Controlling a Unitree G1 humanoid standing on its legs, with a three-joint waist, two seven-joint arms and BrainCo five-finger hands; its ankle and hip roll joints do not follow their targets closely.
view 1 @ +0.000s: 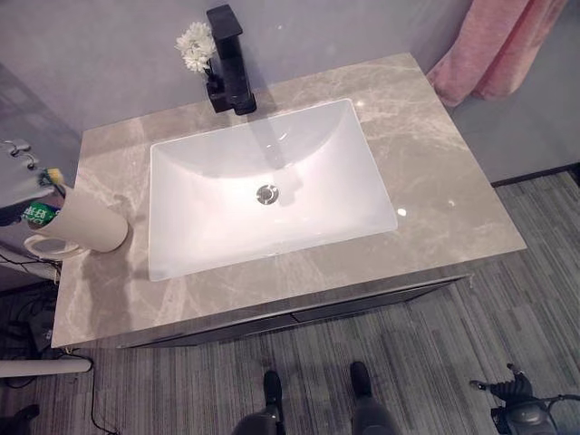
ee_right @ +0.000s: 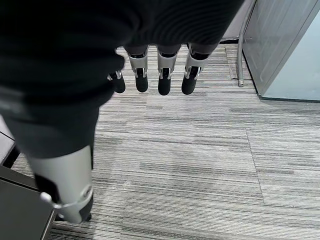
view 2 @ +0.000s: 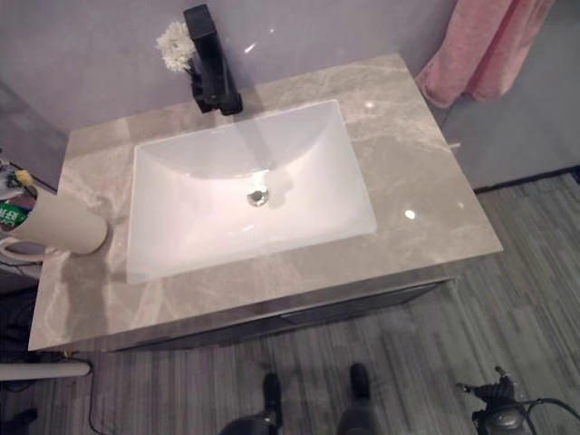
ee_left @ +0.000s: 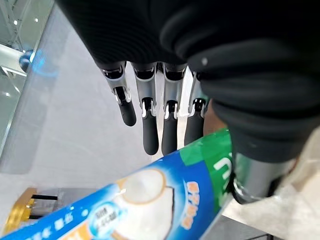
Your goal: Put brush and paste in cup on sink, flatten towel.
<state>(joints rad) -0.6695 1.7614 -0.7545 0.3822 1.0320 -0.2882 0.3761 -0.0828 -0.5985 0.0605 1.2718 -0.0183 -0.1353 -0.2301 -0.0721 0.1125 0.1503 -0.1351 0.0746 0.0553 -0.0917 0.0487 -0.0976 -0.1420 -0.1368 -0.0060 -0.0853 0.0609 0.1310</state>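
We look down on a grey marble countertop (view 1: 435, 181) with a white rectangular basin (view 1: 263, 190) sunk into it, a metal drain (view 1: 266, 193) at its middle. At the back edge stands a black faucet (view 1: 227, 59), and just beside it a small bunch of white flowers (view 1: 195, 45). A pink towel (view 1: 494, 45) hangs against the wall past the counter's far right corner — bunched in folds, not spread flat.

At the counter's left edge a cream cup (view 1: 86, 222) stands upright, its handle toward the front. Just past its mouth, at the very edge of the head views, we see a bit of green-and-blue packaging (the toothpaste tube (ee_left: 150, 205), as the left wrist view makes plain). There the left hand (ee_left: 165, 115) hangs its fingers (ee_left: 150, 135) straight and relaxed above the tube, which lies close under them; whether the thumb presses it we cannot tell.

The right hand (ee_right: 150, 75) hangs over grey striped carpet (ee_right: 200, 160), fingers straight and holding nothing — well apart from the sink.
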